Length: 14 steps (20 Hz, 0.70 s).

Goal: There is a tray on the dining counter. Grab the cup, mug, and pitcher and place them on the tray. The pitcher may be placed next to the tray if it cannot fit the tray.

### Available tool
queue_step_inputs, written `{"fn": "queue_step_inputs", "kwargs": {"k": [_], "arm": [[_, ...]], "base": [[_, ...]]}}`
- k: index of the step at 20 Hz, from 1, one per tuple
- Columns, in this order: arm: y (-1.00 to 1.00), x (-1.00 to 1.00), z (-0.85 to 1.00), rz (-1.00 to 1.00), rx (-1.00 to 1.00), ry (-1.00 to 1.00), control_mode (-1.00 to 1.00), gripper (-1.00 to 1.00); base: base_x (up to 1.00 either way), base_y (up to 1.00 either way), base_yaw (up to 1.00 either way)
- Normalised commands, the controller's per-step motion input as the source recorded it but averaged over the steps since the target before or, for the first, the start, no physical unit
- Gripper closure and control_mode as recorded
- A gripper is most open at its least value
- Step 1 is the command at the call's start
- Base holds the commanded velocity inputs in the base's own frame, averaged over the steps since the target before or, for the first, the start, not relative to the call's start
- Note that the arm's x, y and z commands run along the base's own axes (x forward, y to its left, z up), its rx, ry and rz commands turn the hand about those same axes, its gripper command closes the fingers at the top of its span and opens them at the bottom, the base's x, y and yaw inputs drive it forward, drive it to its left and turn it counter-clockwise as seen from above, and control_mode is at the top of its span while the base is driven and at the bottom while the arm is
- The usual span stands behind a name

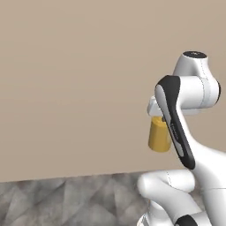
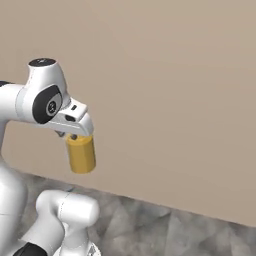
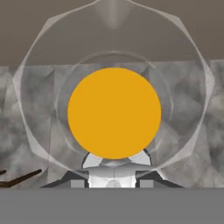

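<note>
One object occupied the end effector (image 2: 75, 136): the pitcher (image 2: 81, 154), hanging below the hand with its orange liquid showing as a yellow-orange cylinder, lifted clear above the surface (image 2: 165, 227).

From the left base view, the arm's white links and a dark-edged forearm stood nearest the camera and covered part of the grip; the pitcher (image 1: 159, 134) showed just behind that forearm, and the fingers themselves could not be made out there. The grey marble-look surface (image 1: 66, 201) ran across the bottom, with a plain beige wall (image 1: 79, 79) behind it.

The right base view gave the open side: the white hand sat directly on top of the pitcher, clamped at its upper end, with the body of the vessel hanging free and roughly upright against the wall (image 2: 175, 90).

The hand view looked straight down the pitcher (image 3: 113, 113), something neither base camera offered: a round orange disc ringed by clear glass walls, a pouring lip at the top of the picture, and the marbled surface (image 3: 26, 131) far below through the glass.
</note>
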Motion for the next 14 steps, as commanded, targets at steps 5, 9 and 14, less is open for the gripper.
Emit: {"fn": "queue_step_inputs", "kwargs": {"k": [5,9,14], "arm": [[0.0,0.0,0.0,0.0,0.0,0.0,1.0,1.0],[0.0,0.0,0.0,0.0,0.0,0.0,1.0,1.0],[0.0,0.0,0.0,0.0,0.0,0.0,1.0,1.0]], "base": [[1.0,-0.49,0.74],[1.0,-0.54,0.76],[1.0,-0.59,0.74]]}}
